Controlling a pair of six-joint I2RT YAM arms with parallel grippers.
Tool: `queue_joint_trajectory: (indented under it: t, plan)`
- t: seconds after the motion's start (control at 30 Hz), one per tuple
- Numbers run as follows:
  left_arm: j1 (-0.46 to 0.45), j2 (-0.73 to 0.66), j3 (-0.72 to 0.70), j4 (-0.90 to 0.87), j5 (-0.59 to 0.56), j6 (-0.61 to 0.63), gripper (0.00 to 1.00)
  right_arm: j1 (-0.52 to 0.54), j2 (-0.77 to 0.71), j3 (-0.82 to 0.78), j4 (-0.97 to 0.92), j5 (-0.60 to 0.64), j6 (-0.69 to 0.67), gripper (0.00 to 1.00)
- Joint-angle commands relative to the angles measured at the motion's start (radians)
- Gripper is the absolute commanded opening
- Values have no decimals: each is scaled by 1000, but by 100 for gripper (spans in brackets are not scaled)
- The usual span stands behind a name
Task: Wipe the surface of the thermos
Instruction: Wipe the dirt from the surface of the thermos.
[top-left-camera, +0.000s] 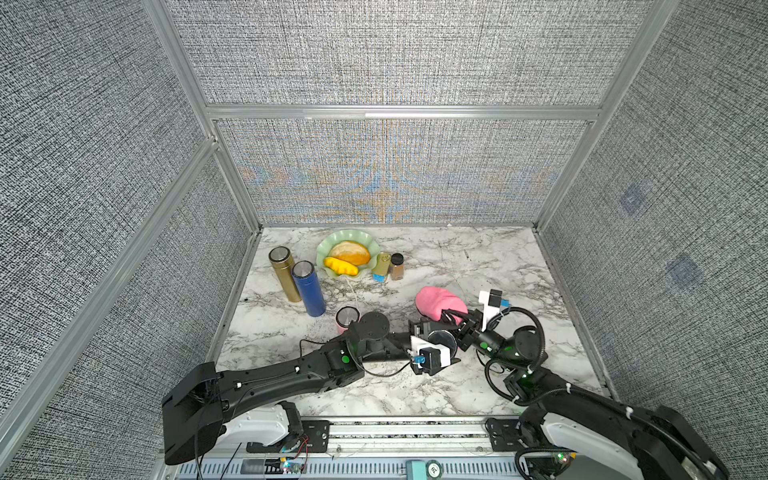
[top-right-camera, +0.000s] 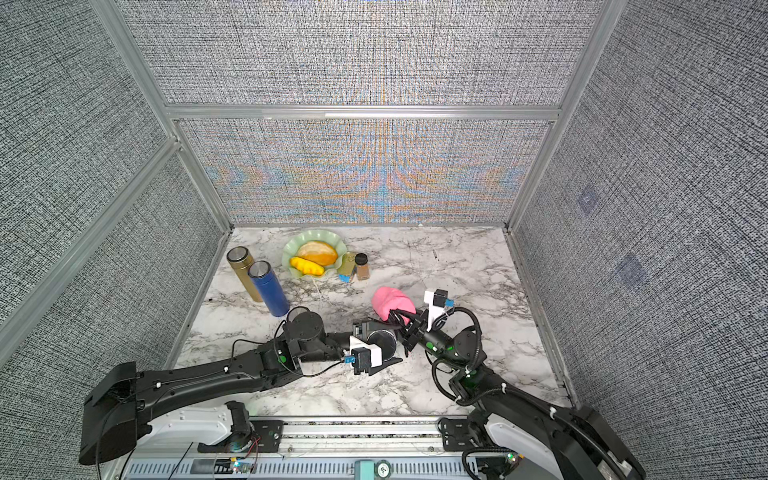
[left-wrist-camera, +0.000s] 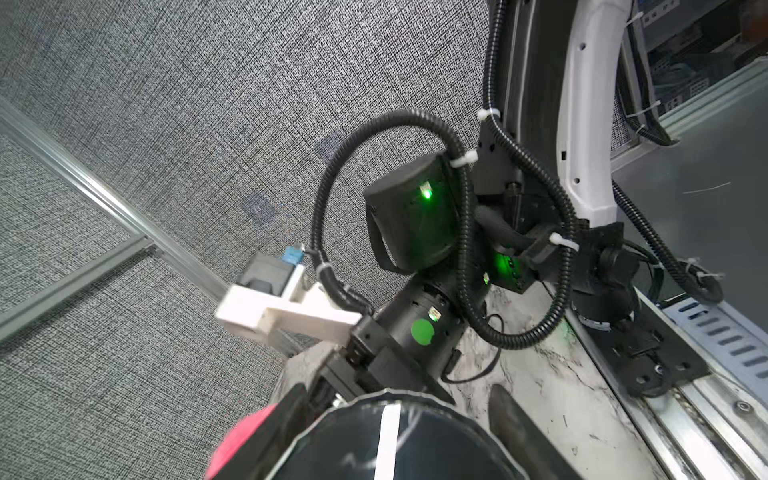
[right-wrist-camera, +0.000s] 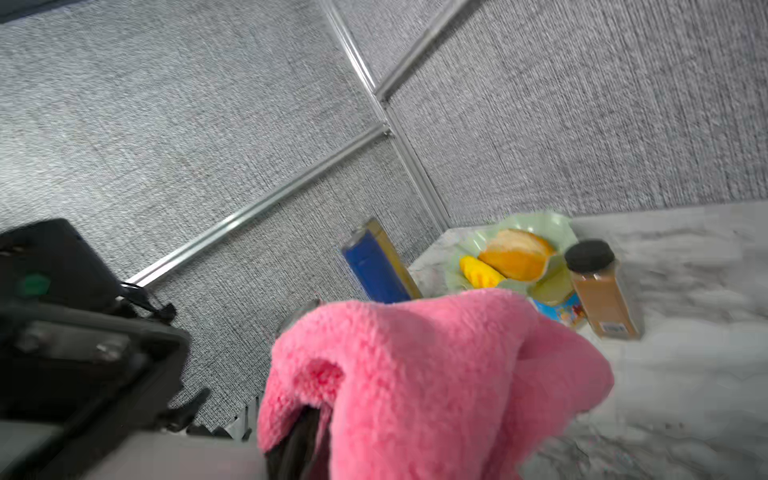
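Status, as judged: gripping is complete and the wipe is still to be done. Above the table (top-left-camera: 478, 266), the black thermos (top-left-camera: 441, 338) is held in the air near the centre, apparently upright. It is clamped between the jaws of the left pincer (left-wrist-camera: 399, 419), which reaches in from 9 o'clock. The pink cloth (top-left-camera: 438, 302) lies at 12 o'clock of the thermos, bunched in the closed right pincer (top-left-camera: 452, 316). That pincer sits at 1 o'clock, just beside the thermos. Contact between cloth and thermos wall cannot be confirmed, because the pincers hide the gap. No wiped area can be made out on the thermos.
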Motion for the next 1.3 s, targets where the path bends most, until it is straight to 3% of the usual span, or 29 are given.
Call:
queue_joint_trajectory:
  t: [0.0, 0.13, 0.37, 0.67, 1.0, 1.27]
  plan:
    - [1, -2, 14, 53, 35, 37, 0, 3, -52, 61, -182, -46, -51, 0]
    - [1, 3, 18, 41, 39, 47, 0, 5, -2, 13, -122, -47, -39, 0]
    - [0, 8, 28, -3, 65, 74, 0, -27, 187, -96, 143, -88, -2, 0]
    - [1, 16, 38, -30, 71, 94, 0, -18, -87, 114, -247, -156, -88, 0]
    - [1, 17, 44, -55, 97, 102, 0, -26, 132, -66, 80, -129, -12, 0]
    - [1, 20, 47, -69, 111, 115, 0, -14, -27, 121, -195, -200, -89, 0]
